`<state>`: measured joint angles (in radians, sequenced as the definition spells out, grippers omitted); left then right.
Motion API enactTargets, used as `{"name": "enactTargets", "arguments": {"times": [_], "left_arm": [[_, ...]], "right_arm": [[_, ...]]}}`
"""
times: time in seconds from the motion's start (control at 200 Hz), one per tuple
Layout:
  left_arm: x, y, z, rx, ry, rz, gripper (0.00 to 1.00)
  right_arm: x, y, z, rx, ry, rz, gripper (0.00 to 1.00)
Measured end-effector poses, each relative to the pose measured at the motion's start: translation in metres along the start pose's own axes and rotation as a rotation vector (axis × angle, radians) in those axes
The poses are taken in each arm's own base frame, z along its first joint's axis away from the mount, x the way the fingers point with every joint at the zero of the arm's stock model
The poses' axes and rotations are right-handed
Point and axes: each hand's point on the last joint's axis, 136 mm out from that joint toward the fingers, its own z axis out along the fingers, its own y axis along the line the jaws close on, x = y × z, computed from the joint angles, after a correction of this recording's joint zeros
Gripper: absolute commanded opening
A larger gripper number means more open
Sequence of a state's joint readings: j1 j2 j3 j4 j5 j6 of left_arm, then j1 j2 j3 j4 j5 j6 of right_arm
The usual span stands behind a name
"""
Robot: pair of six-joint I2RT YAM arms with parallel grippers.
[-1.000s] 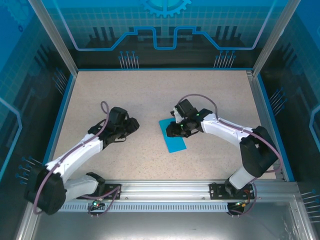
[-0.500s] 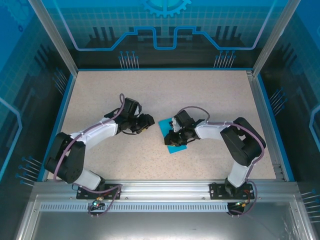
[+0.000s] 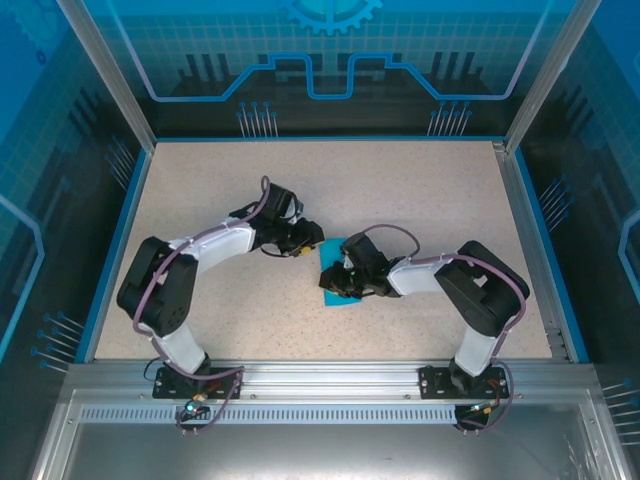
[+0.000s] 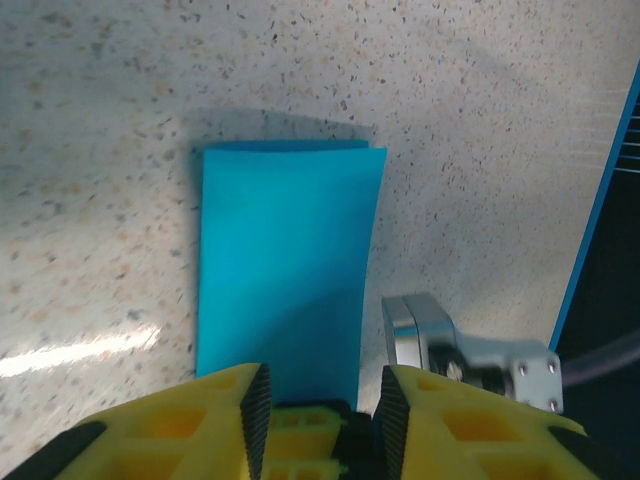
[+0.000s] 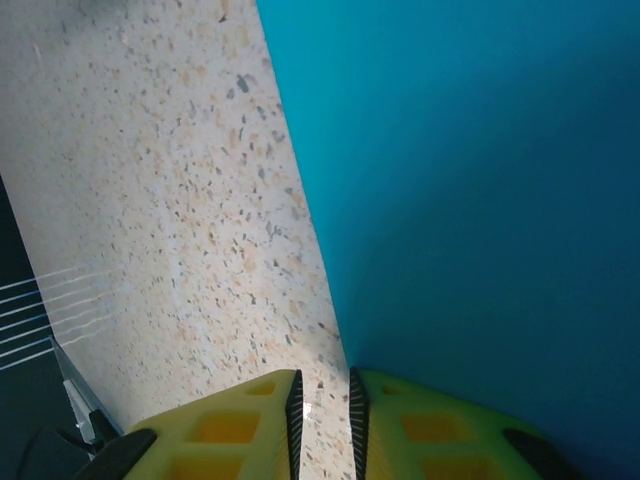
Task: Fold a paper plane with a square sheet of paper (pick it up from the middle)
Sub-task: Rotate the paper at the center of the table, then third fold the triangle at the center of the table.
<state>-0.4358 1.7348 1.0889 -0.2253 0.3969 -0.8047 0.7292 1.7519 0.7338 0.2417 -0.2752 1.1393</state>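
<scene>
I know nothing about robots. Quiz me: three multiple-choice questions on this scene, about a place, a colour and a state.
1. Where is the sheet of paper? A) mid-table B) far left corner C) on the metal rail
2. The gripper fingers are: A) red B) yellow C) white
3. The paper is: A) crumpled B) torn apart C) lying on the table
Answers: 1 A, it lies mid-table at the right gripper; 2 B, both wrist views show yellow; 3 C, it rests smooth on the speckled top.
</scene>
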Motion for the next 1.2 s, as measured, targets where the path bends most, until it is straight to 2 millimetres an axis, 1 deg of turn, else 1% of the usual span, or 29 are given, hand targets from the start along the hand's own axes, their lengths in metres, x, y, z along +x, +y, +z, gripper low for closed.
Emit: {"name": "enactTargets", "arguments": {"times": [0.075, 0.135, 0.21, 0.295, 0.37, 0.46, 0.545, 0.66, 0.82, 0.865, 0.9, 1.07, 1.2], "left_arm": [[-0.004, 0.000, 0.012, -0.001, 0.019, -0.006, 0.34], [-0.007, -0.001, 0.018, -0.003, 0.028, -0.008, 0.34], [-0.009, -0.003, 0.026, -0.001, 0.042, -0.008, 0.34], [-0.014, -0.007, 0.033, 0.003, 0.046, -0.004, 0.32], [-0.019, -0.010, 0.040, 0.002, 0.048, -0.003, 0.32], [-0.023, -0.008, 0.048, -0.004, 0.053, -0.006, 0.32], [-0.023, -0.001, 0.056, -0.021, 0.065, -0.016, 0.31], [-0.019, 0.010, 0.062, -0.047, 0.085, -0.018, 0.30], [-0.017, 0.019, 0.069, -0.068, 0.098, -0.019, 0.30], [-0.016, 0.023, 0.071, -0.080, 0.103, -0.018, 0.29], [-0.015, 0.026, 0.073, -0.088, 0.108, -0.016, 0.29], [-0.016, 0.026, 0.072, -0.086, 0.106, -0.006, 0.29], [-0.016, 0.026, 0.072, -0.086, 0.106, -0.004, 0.29]], "right_arm": [[0.001, -0.001, -0.007, 0.007, -0.010, -0.001, 0.29], [0.001, 0.002, -0.018, 0.019, -0.023, -0.018, 0.31], [-0.005, 0.011, -0.040, 0.010, -0.055, -0.066, 0.33], [-0.020, 0.016, -0.068, 0.004, -0.103, -0.110, 0.36], [-0.035, 0.007, -0.085, 0.022, -0.137, -0.116, 0.37], [-0.046, -0.013, -0.094, 0.062, -0.145, -0.097, 0.38], [-0.045, -0.029, -0.095, 0.090, -0.121, -0.085, 0.39], [-0.036, -0.039, -0.089, 0.099, -0.066, -0.082, 0.40], [-0.029, -0.047, -0.080, 0.101, -0.012, -0.075, 0.41], [-0.028, -0.049, -0.078, 0.105, -0.003, -0.073, 0.44], [-0.027, -0.051, -0.076, 0.108, 0.003, -0.073, 0.45], [-0.024, -0.058, -0.071, 0.125, 0.026, -0.061, 0.45], [-0.022, -0.057, -0.067, 0.108, 0.043, -0.058, 0.44]]}}
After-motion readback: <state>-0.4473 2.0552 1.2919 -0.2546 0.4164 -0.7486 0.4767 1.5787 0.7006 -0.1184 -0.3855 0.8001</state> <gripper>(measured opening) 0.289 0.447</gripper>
